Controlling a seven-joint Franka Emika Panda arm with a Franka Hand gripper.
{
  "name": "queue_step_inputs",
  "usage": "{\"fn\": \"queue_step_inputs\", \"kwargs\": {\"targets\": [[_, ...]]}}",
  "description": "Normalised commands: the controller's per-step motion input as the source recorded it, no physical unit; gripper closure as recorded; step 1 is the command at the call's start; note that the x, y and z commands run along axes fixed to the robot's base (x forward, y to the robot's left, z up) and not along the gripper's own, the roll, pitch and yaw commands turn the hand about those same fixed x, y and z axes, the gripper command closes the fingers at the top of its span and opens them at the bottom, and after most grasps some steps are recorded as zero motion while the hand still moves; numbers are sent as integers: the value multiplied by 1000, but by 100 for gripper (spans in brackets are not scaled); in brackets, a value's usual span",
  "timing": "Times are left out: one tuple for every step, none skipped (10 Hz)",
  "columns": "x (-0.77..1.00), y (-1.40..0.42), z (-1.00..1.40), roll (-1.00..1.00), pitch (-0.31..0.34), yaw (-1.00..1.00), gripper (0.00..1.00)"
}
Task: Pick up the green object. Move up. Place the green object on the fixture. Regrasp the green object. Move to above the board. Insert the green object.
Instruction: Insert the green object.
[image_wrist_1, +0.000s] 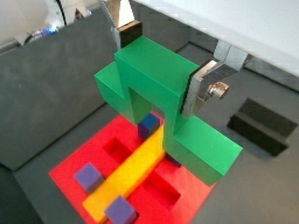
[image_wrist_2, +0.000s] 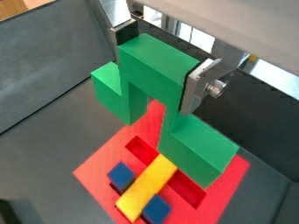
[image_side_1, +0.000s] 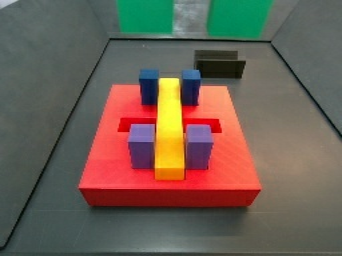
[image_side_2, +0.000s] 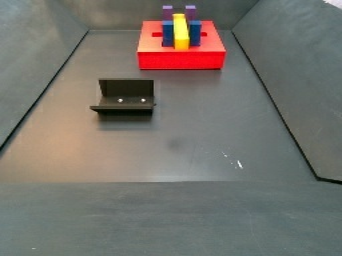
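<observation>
Green object, one bridge-like piece, hangs in the air over the board, clamped at its raised middle between the two silver fingers of the gripper, whose plates press flat on either side of that middle; both wrist views show this grip, and a side view catches only the piece's lower part at the upper edge. On the one red board I count one long yellow bar, two blue blocks at one end and two purple blocks nearer the other, flanking the bar (the bar runs down the middle). Recessed slots beside the bar show red and unfilled. One dark fixture stands on the grey floor, well apart from the board, with bare floor all around it up to the enclosing grey walls.
</observation>
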Motion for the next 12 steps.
{"fn": "queue_step_inputs", "kwargs": {"targets": [[420, -294, -560, 66, -70, 0, 100], [394, -283, -586, 144, -66, 20, 100], [383, -294, -557, 184, -50, 26, 100], [154, -200, -480, 283, 0, 23, 100], [-211, 51, -366, 181, 33, -43, 100], [-383, 249, -140, -133, 53, -106, 100], [-400, 217, -94, -383, 66, -120, 100], [-366, 200, -77, -467, 67, -117, 100], [-303, 160, -29, -483, 43, -80, 100], [-380, 189, -49, -500, 73, -94, 100], [-303, 97, -23, -500, 37, -57, 100], [-234, 54, -74, -467, 0, -40, 100]]}}
